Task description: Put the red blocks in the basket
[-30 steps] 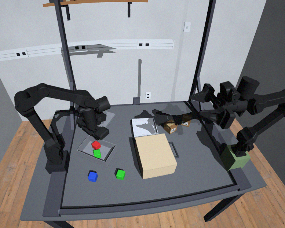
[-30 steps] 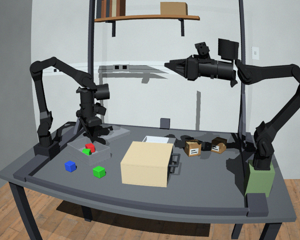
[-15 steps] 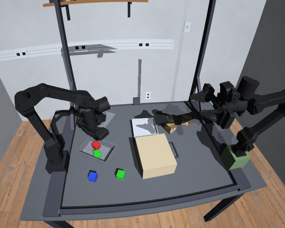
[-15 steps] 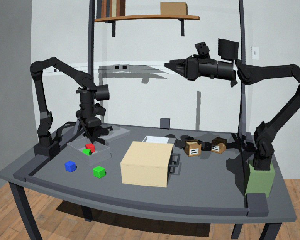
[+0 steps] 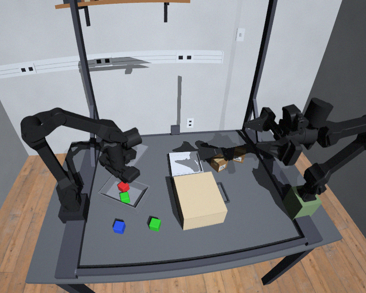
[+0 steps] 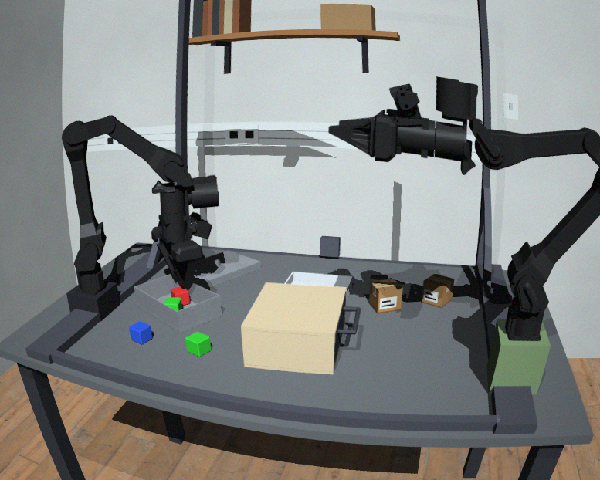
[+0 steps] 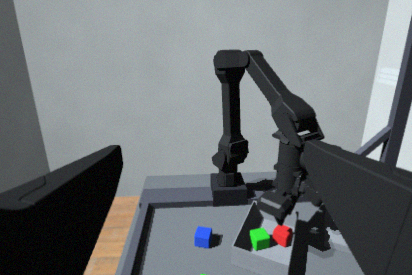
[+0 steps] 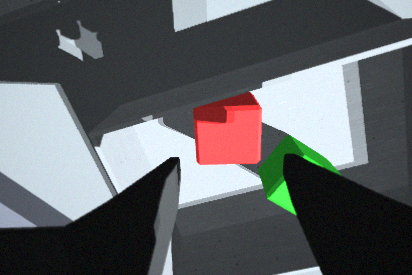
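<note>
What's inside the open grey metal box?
Inside the metal box are a red block and a green block. The right gripper covers part of the green one in its wrist view. What lies beneath either block cannot be seen.
</note>
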Controlling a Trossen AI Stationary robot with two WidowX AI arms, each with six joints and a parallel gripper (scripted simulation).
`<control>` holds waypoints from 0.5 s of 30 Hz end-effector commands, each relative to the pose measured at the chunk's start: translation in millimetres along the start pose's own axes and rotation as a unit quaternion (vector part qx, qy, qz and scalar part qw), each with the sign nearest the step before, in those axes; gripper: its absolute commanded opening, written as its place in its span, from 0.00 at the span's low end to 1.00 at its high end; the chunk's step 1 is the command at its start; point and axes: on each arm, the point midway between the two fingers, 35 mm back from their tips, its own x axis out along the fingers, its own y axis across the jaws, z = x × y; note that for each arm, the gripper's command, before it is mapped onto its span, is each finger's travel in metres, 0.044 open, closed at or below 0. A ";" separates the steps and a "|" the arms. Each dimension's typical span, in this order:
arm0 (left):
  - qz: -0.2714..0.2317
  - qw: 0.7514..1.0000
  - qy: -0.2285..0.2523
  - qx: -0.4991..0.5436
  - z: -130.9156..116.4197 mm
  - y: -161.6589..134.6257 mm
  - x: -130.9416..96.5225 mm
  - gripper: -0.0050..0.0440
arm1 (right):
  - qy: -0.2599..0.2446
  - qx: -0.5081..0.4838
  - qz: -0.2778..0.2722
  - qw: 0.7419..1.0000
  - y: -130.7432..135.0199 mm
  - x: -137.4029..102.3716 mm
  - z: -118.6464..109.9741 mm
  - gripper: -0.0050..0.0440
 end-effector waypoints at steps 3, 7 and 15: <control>0.000 1.000 -0.011 -0.001 7.8 0.1 -1.7 0.92 | -0.007 0.000 0.000 1.000 -1.0 8.5 2.2 0.56; 0.000 1.000 -0.011 -0.001 7.8 0.1 -1.7 0.92 | -0.007 0.000 0.000 1.000 -1.0 15.0 2.3 0.56; 0.000 1.000 -0.011 -0.001 7.8 0.1 -1.7 0.92 | -0.005 -0.001 0.001 1.000 -0.7 25.7 1.4 0.56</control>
